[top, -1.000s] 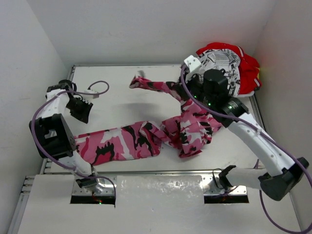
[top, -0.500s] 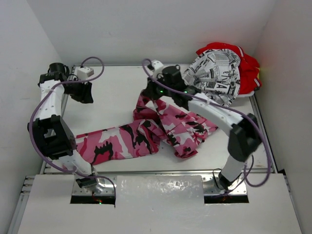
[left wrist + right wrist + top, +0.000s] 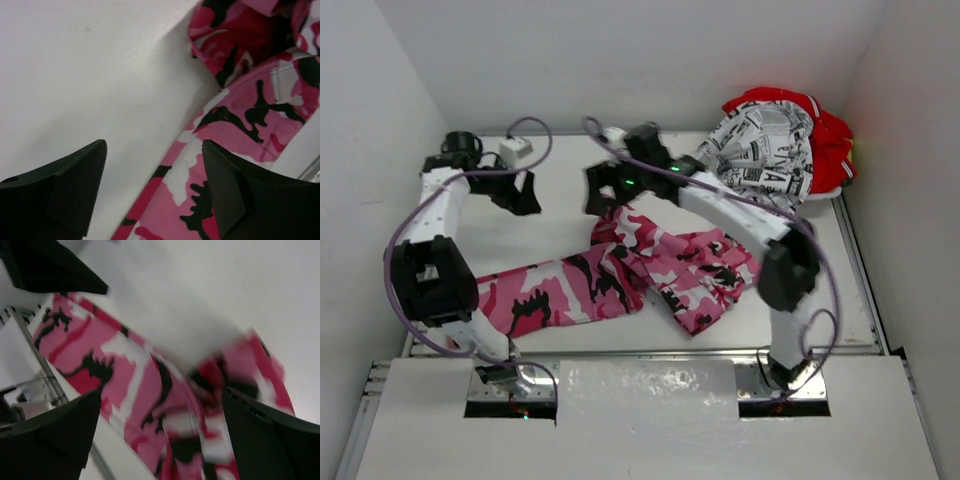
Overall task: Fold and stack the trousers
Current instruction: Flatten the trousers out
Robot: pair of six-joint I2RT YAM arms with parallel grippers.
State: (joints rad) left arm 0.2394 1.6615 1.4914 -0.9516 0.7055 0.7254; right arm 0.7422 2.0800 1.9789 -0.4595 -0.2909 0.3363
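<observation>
Across the middle of the table, the camouflage pair lies unfolded. One leg runs flat toward the near left, and the rest is bunched in a crumpled heap right of centre. The right claw hovers over the heap's far edge, its fingers spread wide and grasping nothing. The left claw hangs over bare table on the far side of the flat leg, likewise spread and empty.

Risks: a grasp into the heap would probably pinch several layers at once, so a lift could drag the bundle rather than open it. The right wrist view is blurred, so which hem or seam lies beneath cannot be told.

Surroundings: the newsprint-patterned pair is draped over the red pair in the far right corner, near the heap. A wide sweep of the right arm could snag either one. The white walls close in on three sides and limit how far the cloth can be spread.
</observation>
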